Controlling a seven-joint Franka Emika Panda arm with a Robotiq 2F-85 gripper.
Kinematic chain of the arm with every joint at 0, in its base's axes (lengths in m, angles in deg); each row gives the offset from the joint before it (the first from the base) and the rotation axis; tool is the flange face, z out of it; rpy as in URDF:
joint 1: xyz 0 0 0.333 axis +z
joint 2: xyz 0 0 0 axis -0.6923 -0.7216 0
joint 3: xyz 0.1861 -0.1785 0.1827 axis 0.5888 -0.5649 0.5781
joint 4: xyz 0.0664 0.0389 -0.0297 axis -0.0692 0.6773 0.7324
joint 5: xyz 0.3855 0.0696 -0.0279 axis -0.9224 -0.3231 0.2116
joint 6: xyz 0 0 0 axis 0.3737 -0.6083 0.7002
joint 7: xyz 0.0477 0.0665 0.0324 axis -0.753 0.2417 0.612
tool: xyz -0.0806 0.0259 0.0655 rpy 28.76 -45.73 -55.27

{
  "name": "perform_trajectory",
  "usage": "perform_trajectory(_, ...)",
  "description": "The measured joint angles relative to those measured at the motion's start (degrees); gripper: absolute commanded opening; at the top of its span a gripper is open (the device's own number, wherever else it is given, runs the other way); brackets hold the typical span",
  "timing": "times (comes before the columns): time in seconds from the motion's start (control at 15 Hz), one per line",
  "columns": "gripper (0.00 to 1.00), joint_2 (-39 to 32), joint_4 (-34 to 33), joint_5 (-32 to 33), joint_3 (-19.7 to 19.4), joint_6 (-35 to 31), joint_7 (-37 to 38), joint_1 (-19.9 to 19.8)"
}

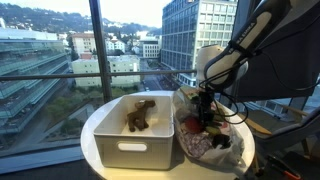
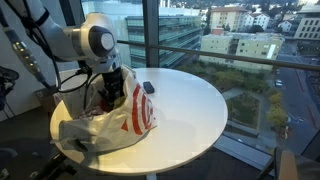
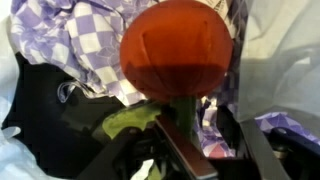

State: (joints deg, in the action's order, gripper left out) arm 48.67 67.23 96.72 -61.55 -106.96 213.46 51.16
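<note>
Gripper (image 1: 205, 104) is hanging inside the plastic bag (image 1: 222, 142), right of centre in an exterior view. In the wrist view the jaws are sitting spread at lower left and lower right, pinching nothing. Red stuffed ball (image 3: 177, 50) is filling upper centre, its dark stem running down between them, green leaf (image 3: 130, 120) just left of it. Purple checked cloth (image 3: 60, 40) is lying behind at upper left. White bin (image 1: 125, 140) is standing left of the bag, on the round table (image 2: 200, 100).
</note>
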Motion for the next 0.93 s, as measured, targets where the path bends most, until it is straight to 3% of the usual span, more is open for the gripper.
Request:
perform_trajectory(0.13, 0.99, 2.98, 1.17, 0.85, 0.53, 1.15, 1.06, 0.77)
perform_trajectory(0.2, 1.00, 5.17, 1.88, 0.85, 1.19, 2.33, 1.04, 1.09)
perform_trajectory(0.6, 1.00, 18.10, 0.71, 0.75, 9.40, 17.60, -0.43, 3.44)
perform_trajectory(0.93, 1.00, 18.80, -8.13, 5.62, 16.15, 27.08, -0.27, 4.17)
